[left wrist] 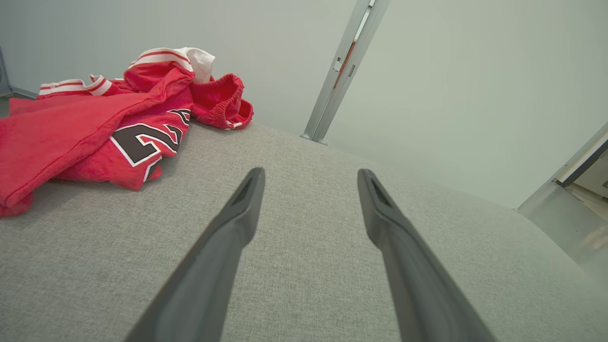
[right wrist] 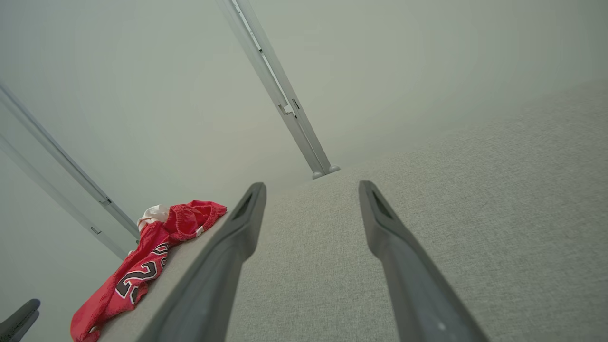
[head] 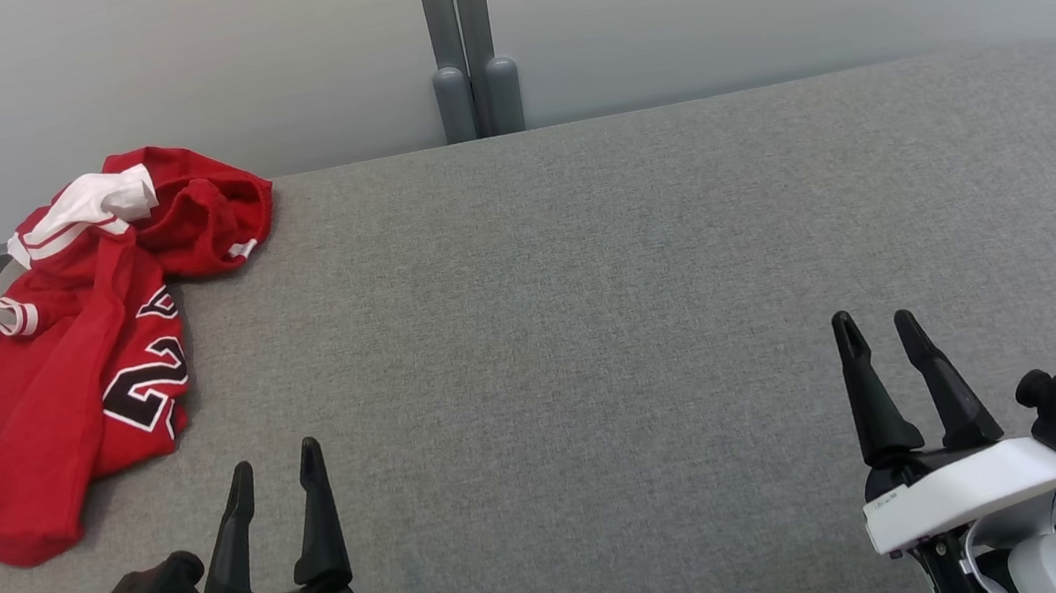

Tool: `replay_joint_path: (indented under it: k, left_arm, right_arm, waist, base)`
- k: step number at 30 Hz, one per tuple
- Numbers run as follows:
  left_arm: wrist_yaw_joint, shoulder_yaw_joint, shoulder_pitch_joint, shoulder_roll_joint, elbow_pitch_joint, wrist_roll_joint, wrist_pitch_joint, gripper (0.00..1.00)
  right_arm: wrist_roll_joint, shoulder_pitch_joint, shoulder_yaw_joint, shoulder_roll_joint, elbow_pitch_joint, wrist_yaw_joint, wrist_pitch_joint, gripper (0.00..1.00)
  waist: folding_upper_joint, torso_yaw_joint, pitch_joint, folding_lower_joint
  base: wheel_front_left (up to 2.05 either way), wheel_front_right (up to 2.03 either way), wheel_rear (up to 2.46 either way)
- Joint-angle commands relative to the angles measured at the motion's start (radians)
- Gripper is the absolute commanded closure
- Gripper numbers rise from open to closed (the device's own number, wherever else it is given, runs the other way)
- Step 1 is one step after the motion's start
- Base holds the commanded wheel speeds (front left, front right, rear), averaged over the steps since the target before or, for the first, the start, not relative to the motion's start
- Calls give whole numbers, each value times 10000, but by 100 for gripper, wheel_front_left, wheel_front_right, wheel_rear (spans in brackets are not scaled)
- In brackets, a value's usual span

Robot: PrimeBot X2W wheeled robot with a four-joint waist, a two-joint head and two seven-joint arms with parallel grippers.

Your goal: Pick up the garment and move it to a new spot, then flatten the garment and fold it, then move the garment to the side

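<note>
Red garment [head: 83, 361] is lying crumpled at the far left corner of the table [head: 590, 309], seemingly spilling over the left edge. By the near edge, left gripper [head: 274, 461] and right gripper [head: 873, 317] are hovering, both spread wide, gripping nothing

Markings: one number, on garment [head: 76, 392].
Black, white-edged "2", near left edge of table [head: 592, 329]; next digit creased, unreadable.

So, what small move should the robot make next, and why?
Probably reach the left gripper forward-left to the crumpled red jersey. It lies untouched at the left edge of the grey fabric surface, nearest that gripper; the right gripper is far off. Both are open.
</note>
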Motion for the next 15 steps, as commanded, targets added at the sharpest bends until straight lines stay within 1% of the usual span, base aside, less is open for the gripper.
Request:
replay_joint_path:
  k: [1, 15]
  left_arm:
    - [35, -20, 65, 81, -51, 279, -94, 0]
    - [118, -166, 265, 89, 39, 1461, -409, 0]
  right_arm:
    - [-326, 78, 53, -55, -129, 7, -107, 0]
    - [-1799, 162, 240, -64, 31, 7, -422, 0]
  waist:
    - [-1, 0, -4, 0]
    - [-1, -6, -32, 0]
  base:
    - [0, 0, 0]
    - [0, 0, 0]
